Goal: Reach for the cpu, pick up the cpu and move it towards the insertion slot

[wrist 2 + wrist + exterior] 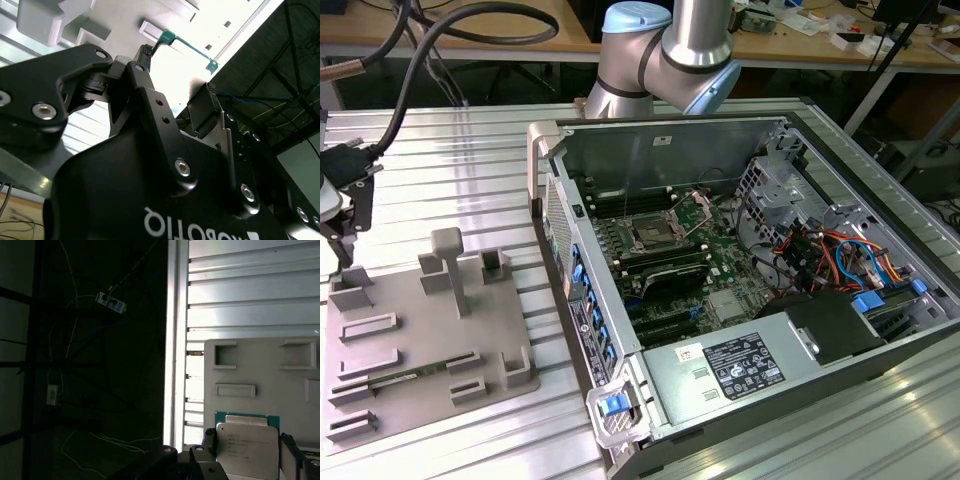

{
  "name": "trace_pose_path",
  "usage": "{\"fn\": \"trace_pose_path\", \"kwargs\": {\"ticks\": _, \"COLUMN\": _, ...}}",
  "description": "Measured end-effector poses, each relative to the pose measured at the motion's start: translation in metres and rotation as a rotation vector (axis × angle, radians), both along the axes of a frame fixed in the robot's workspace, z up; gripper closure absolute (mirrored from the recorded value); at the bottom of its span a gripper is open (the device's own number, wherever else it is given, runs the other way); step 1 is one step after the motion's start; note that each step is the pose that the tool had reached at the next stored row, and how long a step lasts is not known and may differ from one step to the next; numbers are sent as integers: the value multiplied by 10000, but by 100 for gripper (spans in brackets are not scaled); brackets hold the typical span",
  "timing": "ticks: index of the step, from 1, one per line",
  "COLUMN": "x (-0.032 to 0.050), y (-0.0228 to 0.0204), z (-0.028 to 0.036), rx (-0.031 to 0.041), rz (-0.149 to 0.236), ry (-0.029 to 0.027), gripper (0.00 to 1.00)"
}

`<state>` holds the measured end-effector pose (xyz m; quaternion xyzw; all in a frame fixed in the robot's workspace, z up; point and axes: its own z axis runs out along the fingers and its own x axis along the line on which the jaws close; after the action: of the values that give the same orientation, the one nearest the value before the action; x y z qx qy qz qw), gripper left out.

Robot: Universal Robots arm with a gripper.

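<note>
At the grey tray (420,330), the pincer (177,70) is closed on the cpu (247,449), pressing both its sides.

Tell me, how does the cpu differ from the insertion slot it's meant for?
The cpu is a pale silvery plate with a green edge; the insertion slot has a dark centre in a shiny metal frame. The cpu sits in the gripper over the grey tray; the insertion slot lies inside the open computer case. Both are square.
</note>
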<state>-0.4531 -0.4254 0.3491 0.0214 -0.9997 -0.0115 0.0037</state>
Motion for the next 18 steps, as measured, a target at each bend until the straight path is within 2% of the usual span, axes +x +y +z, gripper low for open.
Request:
{"fn": "trace_pose_path", "kwargs": {"ticks": 9, "x": 1, "y": 0, "z": 124, "rx": 3, "rz": 0, "ry": 0, "gripper": 45}}
{"fn": "trace_pose_path", "kwargs": {"ticks": 18, "x": 2, "y": 0, "z": 201, "rx": 5, "rz": 0, "ry": 0, "gripper": 45}}
